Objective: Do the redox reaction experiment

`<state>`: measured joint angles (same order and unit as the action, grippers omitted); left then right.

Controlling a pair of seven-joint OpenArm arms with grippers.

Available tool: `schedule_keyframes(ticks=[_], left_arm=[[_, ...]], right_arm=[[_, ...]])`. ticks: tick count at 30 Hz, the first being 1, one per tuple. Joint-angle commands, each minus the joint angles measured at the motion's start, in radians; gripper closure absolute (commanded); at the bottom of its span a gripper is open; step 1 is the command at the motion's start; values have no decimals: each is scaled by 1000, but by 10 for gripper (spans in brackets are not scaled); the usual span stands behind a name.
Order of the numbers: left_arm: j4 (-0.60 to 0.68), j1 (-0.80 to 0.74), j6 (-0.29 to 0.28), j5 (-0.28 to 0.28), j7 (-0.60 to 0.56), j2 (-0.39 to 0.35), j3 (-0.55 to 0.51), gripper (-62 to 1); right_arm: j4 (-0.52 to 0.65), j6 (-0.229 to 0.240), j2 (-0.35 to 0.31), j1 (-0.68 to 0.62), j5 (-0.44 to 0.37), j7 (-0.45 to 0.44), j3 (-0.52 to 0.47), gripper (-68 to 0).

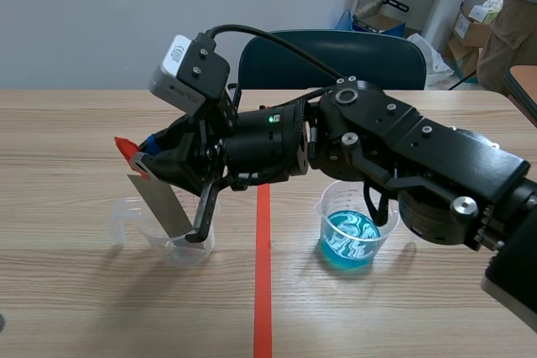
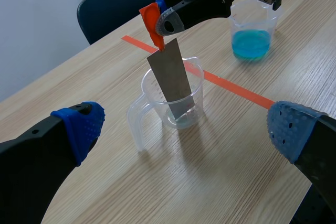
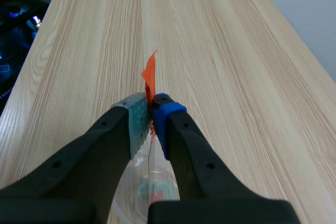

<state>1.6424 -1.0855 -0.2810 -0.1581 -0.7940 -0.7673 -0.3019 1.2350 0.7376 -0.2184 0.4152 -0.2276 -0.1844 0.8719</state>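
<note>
The right gripper (image 1: 148, 162) was clamped on the orange-taped top of a flat grey metal strip (image 1: 159, 203). The strip's long axis slanted down from the claw into the clear plastic handled cup (image 1: 180, 245). The clear beaker of blue liquid (image 1: 352, 236) stood well apart, across the orange-red tape line (image 1: 263, 291), and the strip was about to be let go into the handled cup. The left gripper (image 2: 189, 129) hovered near the cup, fingers wide apart.

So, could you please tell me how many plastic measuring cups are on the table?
2. The clear cup stands left of the tape line, with a metal strip dipped into it; the blue-liquid cup stands right of the line. None seems hidden.
</note>
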Motion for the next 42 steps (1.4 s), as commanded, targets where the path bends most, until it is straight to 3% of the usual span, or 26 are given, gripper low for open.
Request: schedule_keyframes(ticks=[1,6,8,10,14,19,42], left_arm=[[2,3,2,-6,-16,5,-3,-623],[2,3,2,-6,-16,5,-3,-623],[2,3,2,-6,-16,5,-3,-623],[2,3,2,-6,-16,5,-3,-623],[2,3,2,-6,-16,5,-3,-623],[2,3,2,-6,-16,5,-3,-623],[2,3,2,-6,-16,5,-3,-623]], right_arm=[[16,8,8,11,-3,-5,-6,-6],[16,8,8,11,17,-4,-6,-8],[16,8,8,11,19,2,-6,-57],[16,8,8,11,19,5,-6,-166],[16,8,8,11,18,0,-6,-458],[16,8,8,11,18,3,-6,-679],[16,8,8,11,19,6,-6,-679]])
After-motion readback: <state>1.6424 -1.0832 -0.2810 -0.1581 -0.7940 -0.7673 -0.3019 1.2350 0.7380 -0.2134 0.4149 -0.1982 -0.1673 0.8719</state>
